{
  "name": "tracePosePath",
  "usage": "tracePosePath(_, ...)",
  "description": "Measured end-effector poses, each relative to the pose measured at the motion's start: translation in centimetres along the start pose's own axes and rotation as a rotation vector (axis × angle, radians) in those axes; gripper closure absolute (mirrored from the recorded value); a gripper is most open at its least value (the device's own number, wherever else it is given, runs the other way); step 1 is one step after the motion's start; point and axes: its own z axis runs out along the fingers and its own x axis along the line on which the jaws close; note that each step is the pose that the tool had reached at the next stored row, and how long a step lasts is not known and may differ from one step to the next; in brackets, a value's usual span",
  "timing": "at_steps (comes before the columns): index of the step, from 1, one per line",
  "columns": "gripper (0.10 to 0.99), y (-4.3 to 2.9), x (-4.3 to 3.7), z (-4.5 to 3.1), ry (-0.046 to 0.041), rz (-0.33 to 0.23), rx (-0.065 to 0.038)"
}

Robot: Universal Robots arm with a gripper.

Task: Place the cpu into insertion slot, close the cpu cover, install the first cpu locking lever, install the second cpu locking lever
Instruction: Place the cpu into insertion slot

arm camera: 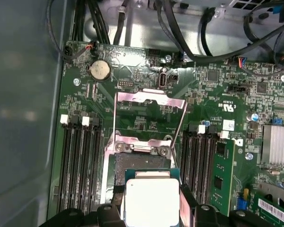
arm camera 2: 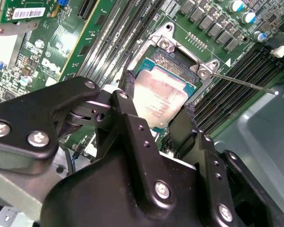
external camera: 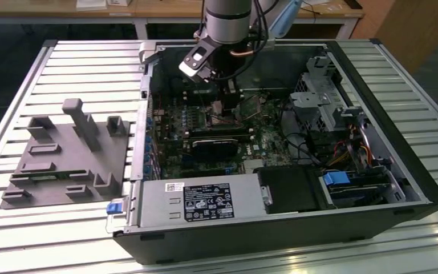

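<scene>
The end effector [arm camera 2: 158, 96] is pinching the cpu [arm camera: 151, 201] by two opposite edges, holding it right over the insertion slot [arm camera 2: 174, 60] in the green motherboard [arm camera: 79, 91]; whether the chip is touching the socket is unclear. The cpu cover [arm camera: 151, 98] is standing flipped open beside the slot and a thin locking lever [arm camera 2: 241, 83] is sticking out unlatched, so placing is seemingly under way, with cover and both levers waiting to be done.
</scene>
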Motion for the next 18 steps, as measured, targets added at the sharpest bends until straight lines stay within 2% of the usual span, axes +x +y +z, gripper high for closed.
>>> tracePosePath(13, 0.549, 0.14, 0.17, 1.38, -0.0062, 0.0, 0.001)
tracePosePath(18, 0.549, 0.15, 0.47, 1.78, -0.0094, 0.001, 0.001)
